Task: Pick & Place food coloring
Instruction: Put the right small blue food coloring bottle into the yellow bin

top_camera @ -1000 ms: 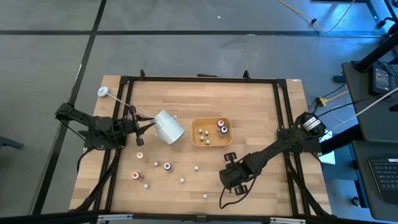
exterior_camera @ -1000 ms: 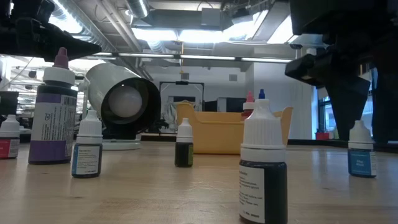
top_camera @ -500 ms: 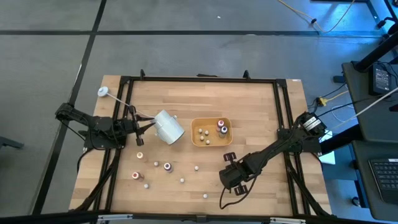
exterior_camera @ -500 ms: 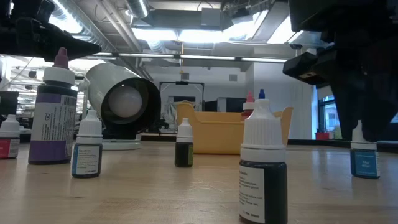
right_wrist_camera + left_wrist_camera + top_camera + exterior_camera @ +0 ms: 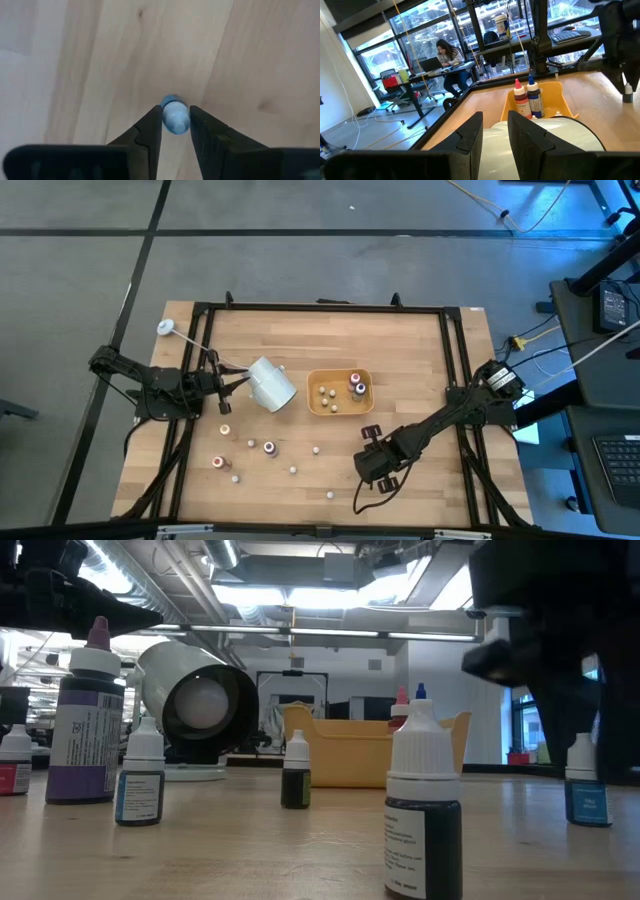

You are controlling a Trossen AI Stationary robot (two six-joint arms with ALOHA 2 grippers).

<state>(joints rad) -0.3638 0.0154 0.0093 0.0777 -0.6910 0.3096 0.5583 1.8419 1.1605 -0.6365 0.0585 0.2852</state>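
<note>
The table (image 5: 410, 350) carries a scatter of small bottles in front of the yellow-orange tray (image 5: 340, 409), which already holds several, two tall ones among them. Tipped on its side beside the tray is the white lamp (image 5: 270, 384), and the left gripper (image 5: 495, 135) has its fingers at the lamp's closed back end; that arm waits.

The right gripper (image 5: 175, 122) is the one at work, low over the table on the near side of the tray. Between its fingers (image 5: 150, 131) sits a small blue-capped bottle (image 5: 174, 120), seen cap-on, with both fingers drawn in against its sides. From the low view that bottle (image 5: 587, 790) appears to stand on the wood under the dark gripper body.

The step in hand looks like the grasp. To do it well, the cap should be centred between the fingers, as it roughly is. A squeeze on the body below the cap would likely hold better than one on the rounded top. Raise it straight up before carrying it toward the tray, clear of its wall.
</note>
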